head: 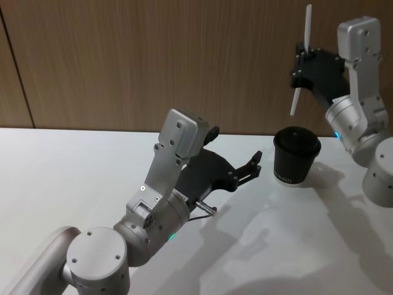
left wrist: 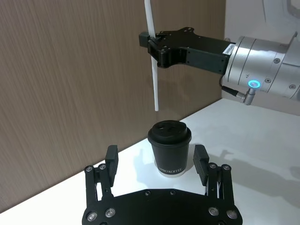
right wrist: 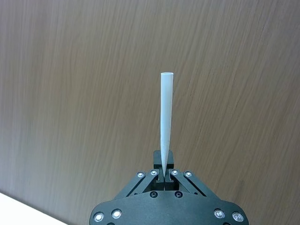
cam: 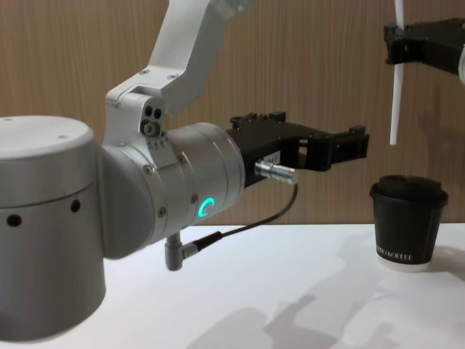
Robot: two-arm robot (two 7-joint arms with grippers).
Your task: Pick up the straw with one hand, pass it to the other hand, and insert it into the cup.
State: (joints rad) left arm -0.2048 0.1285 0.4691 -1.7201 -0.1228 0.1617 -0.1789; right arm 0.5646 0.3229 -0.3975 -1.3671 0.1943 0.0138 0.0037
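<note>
The white straw [head: 302, 61] hangs upright in my right gripper [head: 305, 54], which is shut around its middle, high at the far right. The straw's lower end [left wrist: 156, 105] hovers a short way above the lid of the black cup [head: 296, 157], not touching it. The cup stands upright on the white table [head: 73, 178]. In the right wrist view the straw [right wrist: 165, 117] rises from the closed right gripper [right wrist: 164, 177]. My left gripper [head: 253, 166] is open and holds nothing, just left of the cup and pointing at it; the cup [left wrist: 169, 150] sits beyond its fingers [left wrist: 200, 159].
A wood-panel wall [head: 153, 61] runs close behind the cup along the table's far edge. My left arm's silver wrist [cam: 182, 189] with its dark cable [cam: 240, 229] hangs over the table's middle. Open tabletop lies at the left and front.
</note>
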